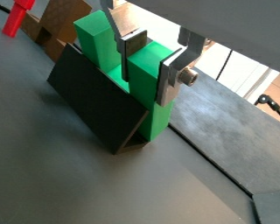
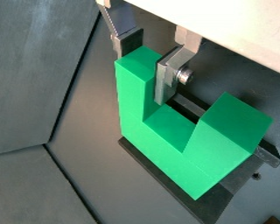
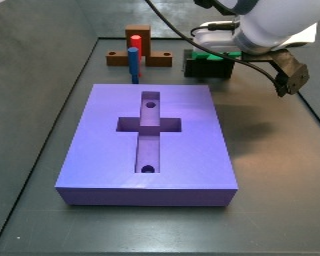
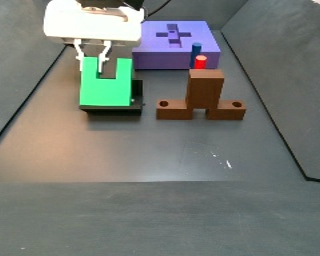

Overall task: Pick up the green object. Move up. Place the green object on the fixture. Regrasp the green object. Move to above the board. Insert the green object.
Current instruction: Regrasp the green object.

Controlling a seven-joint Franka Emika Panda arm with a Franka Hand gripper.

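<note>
The green object point(image 4: 104, 90) stands on the dark fixture point(image 4: 119, 110) at the left of the floor, prongs up. My gripper point(image 4: 96, 58) comes down from above it. In both wrist views the fingers straddle one prong of the green object point(image 1: 101, 44) point(image 2: 166, 131), pads against its two sides, and the gripper point(image 1: 152, 66) point(image 2: 149, 57) is closing on it. The fixture point(image 1: 90, 96) point(image 3: 203, 68) shows as a dark block under the piece. In a side view the arm hides most of the green object. The purple board point(image 3: 149, 140) point(image 4: 176, 45) lies apart, its cross-shaped slot bare.
An orange-brown stand point(image 4: 196, 97) point(image 3: 141, 42) sits beside the fixture, with a red peg point(image 3: 133, 62) and a blue cylinder point(image 3: 160, 55) by it. The red peg point(image 1: 14, 17) also shows in a wrist view. Raised floor edges run along both sides.
</note>
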